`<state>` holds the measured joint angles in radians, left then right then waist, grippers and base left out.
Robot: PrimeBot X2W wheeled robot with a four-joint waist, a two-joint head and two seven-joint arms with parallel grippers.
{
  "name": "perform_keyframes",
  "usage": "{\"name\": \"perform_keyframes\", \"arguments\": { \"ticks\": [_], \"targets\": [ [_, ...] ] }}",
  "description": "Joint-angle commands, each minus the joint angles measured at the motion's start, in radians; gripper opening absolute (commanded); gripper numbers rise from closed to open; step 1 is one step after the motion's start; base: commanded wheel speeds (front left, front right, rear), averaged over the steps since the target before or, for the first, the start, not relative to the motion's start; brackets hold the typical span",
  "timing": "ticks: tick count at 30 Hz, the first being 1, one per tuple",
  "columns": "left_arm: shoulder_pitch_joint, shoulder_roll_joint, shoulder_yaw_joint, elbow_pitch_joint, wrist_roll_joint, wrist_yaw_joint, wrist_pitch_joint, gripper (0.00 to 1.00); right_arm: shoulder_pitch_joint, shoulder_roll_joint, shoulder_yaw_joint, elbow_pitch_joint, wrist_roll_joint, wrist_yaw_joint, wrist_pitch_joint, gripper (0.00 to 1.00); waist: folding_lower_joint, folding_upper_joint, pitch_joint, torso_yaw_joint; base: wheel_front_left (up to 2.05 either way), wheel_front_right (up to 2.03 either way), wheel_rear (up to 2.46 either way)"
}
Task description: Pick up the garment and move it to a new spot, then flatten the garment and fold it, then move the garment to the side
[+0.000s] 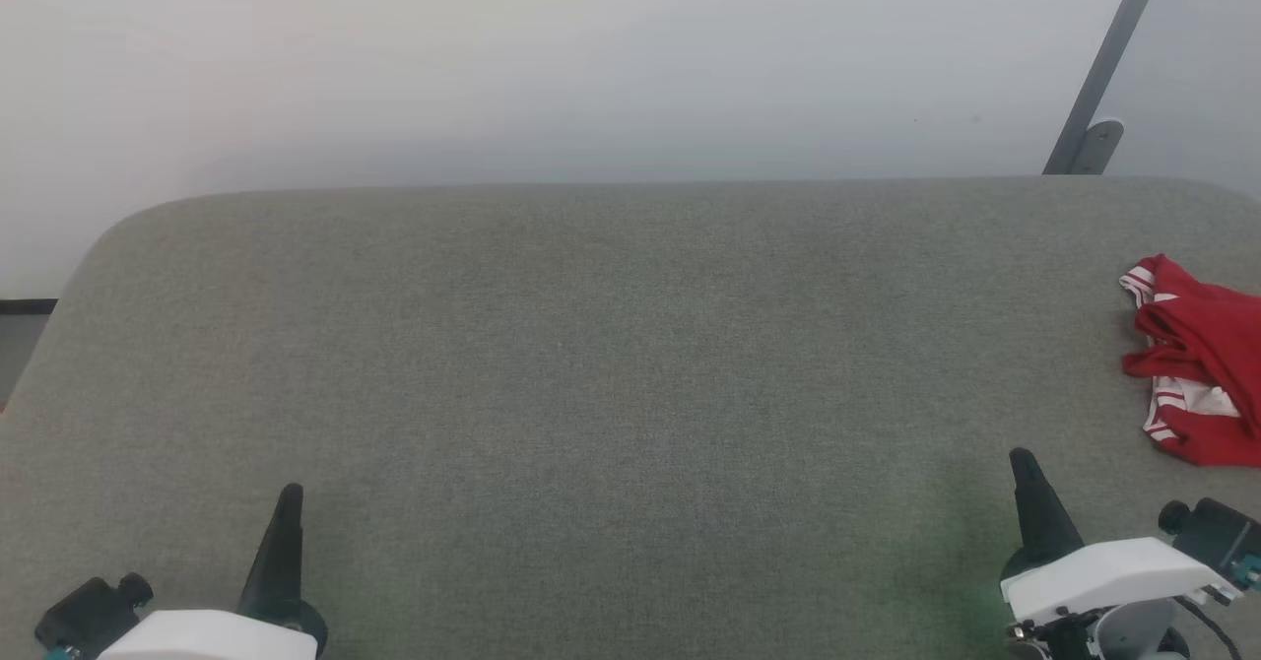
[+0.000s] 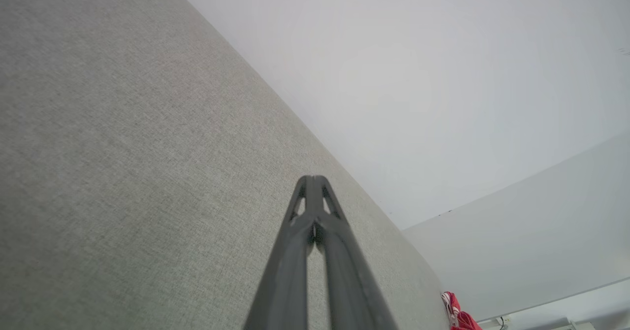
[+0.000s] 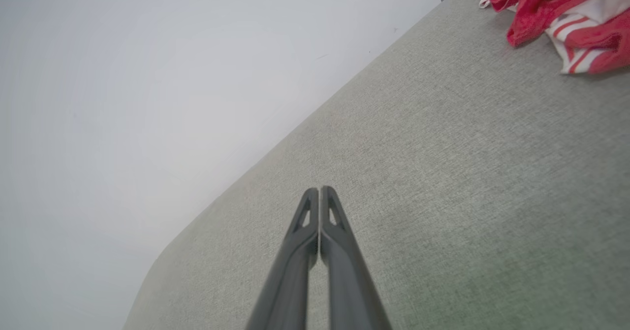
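The garment (image 1: 1197,364) lies crumpled at the right edge of the grey fabric table (image 1: 611,364); it is red with white parts and red-and-white striped trim, and the frame cuts it off. The right wrist view has the garment (image 3: 556,10) at its top right corner, and a small bit of the garment (image 2: 457,315) peeks in at the bottom right of the left wrist view. My right gripper (image 1: 1022,458) hovers shut, empty, in front and left of it. My left gripper (image 1: 291,493) is shut and empty near the front left.
A pale wall runs behind the table's far edge. A grey metal bar (image 1: 1108,59) on a bracket leans against it at the back right. The table's far left corner (image 1: 128,227) is rounded.
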<state>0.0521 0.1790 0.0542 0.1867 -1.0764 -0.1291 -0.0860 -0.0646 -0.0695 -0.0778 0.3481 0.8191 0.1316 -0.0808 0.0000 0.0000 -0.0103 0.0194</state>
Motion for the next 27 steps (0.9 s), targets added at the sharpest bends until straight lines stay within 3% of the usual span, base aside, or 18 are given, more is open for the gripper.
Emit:
{"name": "perform_keyframes", "arguments": {
  "ticks": [1, 27],
  "targets": [
    [-0.03, 0.0, 0.009, -0.007, -0.033, -0.001, 0.008, 0.0, -0.02, -0.001, -0.006, -0.022, 0.04, 0.0, 0.01, 0.0, 0.0, 0.0, 0.0, 0.0, 0.0, 0.0, 0.0],
    [-0.085, -0.048, 0.029, 0.018, -0.228, -0.002, 0.083, 0.0, -0.033, 0.007, -0.017, -0.055, 0.332, -0.001, 0.084, 0.0, 0.0, 0.0, 0.004, -0.006, 0.0, 0.0, 0.0]
  ]
}}
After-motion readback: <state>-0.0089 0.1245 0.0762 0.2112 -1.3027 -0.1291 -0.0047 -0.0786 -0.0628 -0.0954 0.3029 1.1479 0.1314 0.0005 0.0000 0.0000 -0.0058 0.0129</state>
